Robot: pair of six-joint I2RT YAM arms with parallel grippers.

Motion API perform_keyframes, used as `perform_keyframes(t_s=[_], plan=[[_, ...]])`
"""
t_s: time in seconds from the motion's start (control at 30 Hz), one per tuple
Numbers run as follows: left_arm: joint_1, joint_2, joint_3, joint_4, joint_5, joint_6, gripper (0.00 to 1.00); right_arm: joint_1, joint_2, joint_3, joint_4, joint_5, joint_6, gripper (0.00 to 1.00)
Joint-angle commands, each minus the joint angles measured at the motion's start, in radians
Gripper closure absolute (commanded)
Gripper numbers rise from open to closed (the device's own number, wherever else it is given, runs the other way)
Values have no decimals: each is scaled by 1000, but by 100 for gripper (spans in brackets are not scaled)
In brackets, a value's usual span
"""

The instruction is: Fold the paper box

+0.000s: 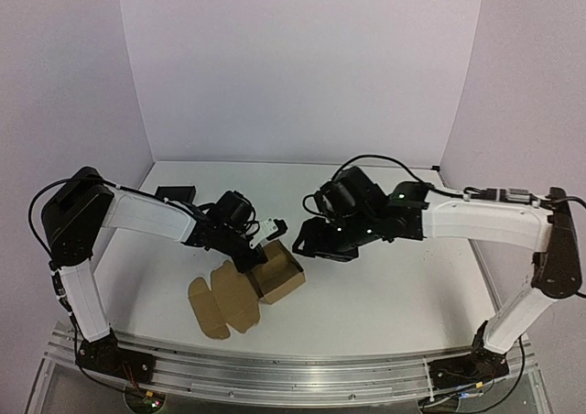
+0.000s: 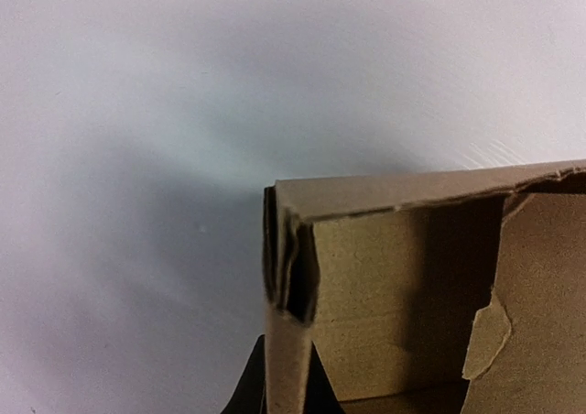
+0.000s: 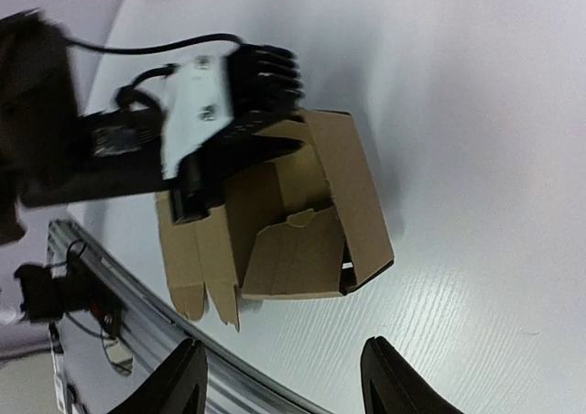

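On the white table (image 1: 394, 295), near its front edge and a little left of the middle, sits the paper box (image 1: 282, 279). It is half folded. 1 end stands up as an open-topped tray with brown walls. The rest of the sheet, with its rounded flaps, lies flat on the table on the side toward my left base.

My left fingers (image 1: 258, 250) are clenched on 1 upright wall of the box, pinching the doubled cardboard close to a corner. From my left wrist I see that wall rising between my 2 dark fingertips, and a ragged-edged inner flap leaning inside the tray.

My right fingers (image 1: 304, 242) are released, spread wide with nothing between them. They hover near the box on its right side, clear of it, and from that wrist I look into the box's open interior.

Well apart, toward the far left of the table, lies a small black block (image 1: 175, 194).
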Motion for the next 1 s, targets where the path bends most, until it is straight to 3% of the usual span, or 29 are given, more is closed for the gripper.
perform_keyframes(t_s=[0.0, 0.17, 0.33, 0.47, 0.7, 0.77, 0.97], plan=[[2, 25, 60, -197, 160, 186, 100, 9, -130, -129, 136, -153, -366, 40], [2, 90, 154, -384, 223, 349, 100, 60, -139, -167, 208, -244, -973, 36], [2, 148, 236, -472, 199, 421, 100, 156, 24, -53, 136, -238, -1399, 34], [2, 180, 290, -499, 187, 437, 100, 196, 152, 53, 59, -219, -1502, 30], [-1, 210, 329, -520, 185, 446, 100, 210, 349, 190, 33, -42, -1491, 32], [-4, 218, 342, -531, 189, 446, 99, 210, 398, 220, 26, 2, -1485, 36], [-7, 232, 374, -545, 181, 457, 97, 210, 497, 268, 13, 59, -1445, 62]])
